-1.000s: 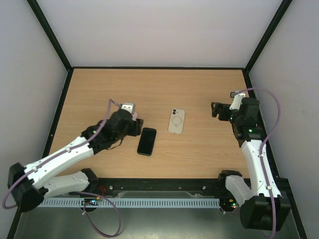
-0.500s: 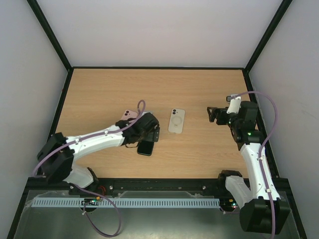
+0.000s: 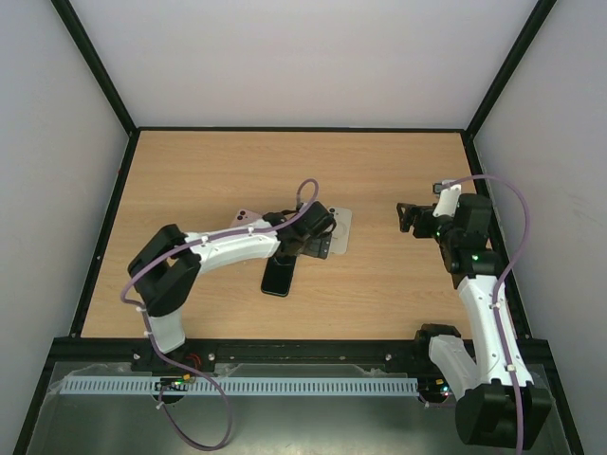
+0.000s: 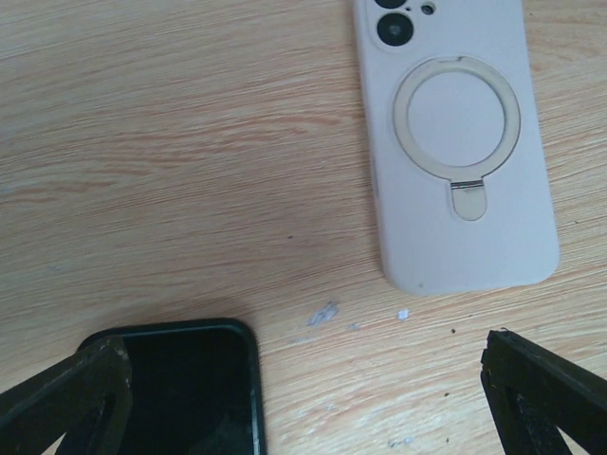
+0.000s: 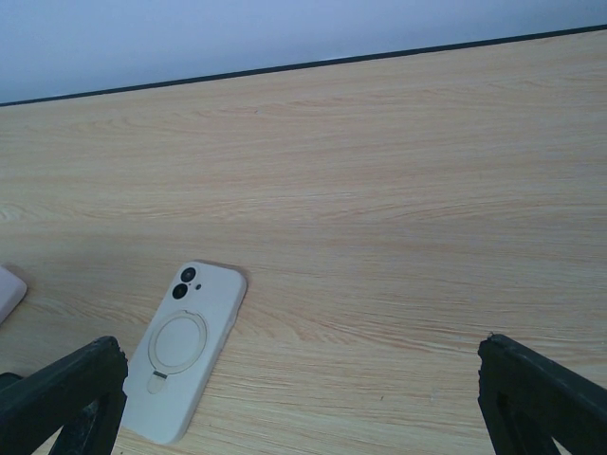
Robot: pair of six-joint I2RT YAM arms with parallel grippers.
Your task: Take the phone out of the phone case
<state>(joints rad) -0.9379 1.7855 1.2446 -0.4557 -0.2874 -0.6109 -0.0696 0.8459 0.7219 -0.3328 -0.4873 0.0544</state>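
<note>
The surface (image 4: 171, 142) is pale wood grain, smooth with a dull sheen. The phone case (image 4: 453, 123) looks like soft, matt plastic. The phone (image 4: 185, 389) has a glossy black face.

Bright, even, diffuse light fills every view. The phone case (image 4: 453, 142) is crisp in the left wrist view, its ring and lenses sharp, with only a thin soft shadow hugging its edge (no glare). Around it the table (image 4: 190, 142) grain stays in focus. The top view is coarser.
</note>
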